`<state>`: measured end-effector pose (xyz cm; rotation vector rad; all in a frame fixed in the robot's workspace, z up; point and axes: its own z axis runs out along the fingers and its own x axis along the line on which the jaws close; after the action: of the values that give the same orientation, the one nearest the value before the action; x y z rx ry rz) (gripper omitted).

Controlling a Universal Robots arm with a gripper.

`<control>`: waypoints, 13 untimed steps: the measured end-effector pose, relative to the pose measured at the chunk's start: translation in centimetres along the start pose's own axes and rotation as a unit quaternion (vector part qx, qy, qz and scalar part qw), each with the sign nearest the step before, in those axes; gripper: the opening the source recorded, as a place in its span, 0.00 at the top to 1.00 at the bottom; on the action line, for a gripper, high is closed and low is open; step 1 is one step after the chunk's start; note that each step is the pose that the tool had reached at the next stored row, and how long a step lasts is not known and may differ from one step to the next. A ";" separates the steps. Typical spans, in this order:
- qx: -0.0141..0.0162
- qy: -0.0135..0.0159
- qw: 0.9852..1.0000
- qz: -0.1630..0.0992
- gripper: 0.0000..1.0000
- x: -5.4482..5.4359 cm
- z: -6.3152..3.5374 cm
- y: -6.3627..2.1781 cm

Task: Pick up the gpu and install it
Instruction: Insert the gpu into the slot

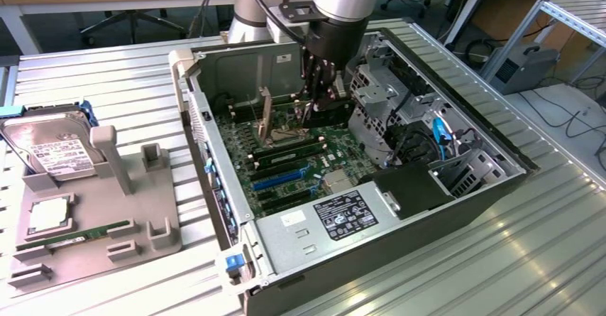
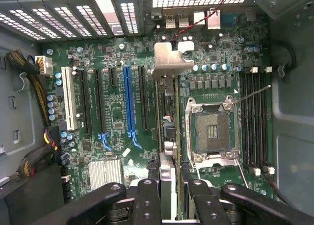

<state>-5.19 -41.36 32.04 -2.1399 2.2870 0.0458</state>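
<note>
Exterior view: gripper (image 1: 317,106) low inside the open case (image 1: 492,188), jaws pinching the gpu (image 1: 267,113), which stands on edge above the board (image 1: 284,174); pickup done, seating apparently not; wrist view: gpu (image 2: 168,112) edge-on, thin, dark, silvery bracket (image 2: 169,61) at its end, over the board, between blue slot (image 2: 129,102) and socket (image 2: 212,132).

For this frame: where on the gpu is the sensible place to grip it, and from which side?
Probably the gpu's long upper edge, approached from straight above the open case. The card stands on edge over the motherboard, its metal bracket at one end, so only its two flat faces near the top edge are free to pinch. The gripper already straddles that edge from above.
</note>
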 end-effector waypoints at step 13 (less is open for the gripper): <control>0.000 0.000 1.000 -0.009 0.73 0.0 0.00 0.00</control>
<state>-5.19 -41.36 32.04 -2.1602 2.2682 0.0460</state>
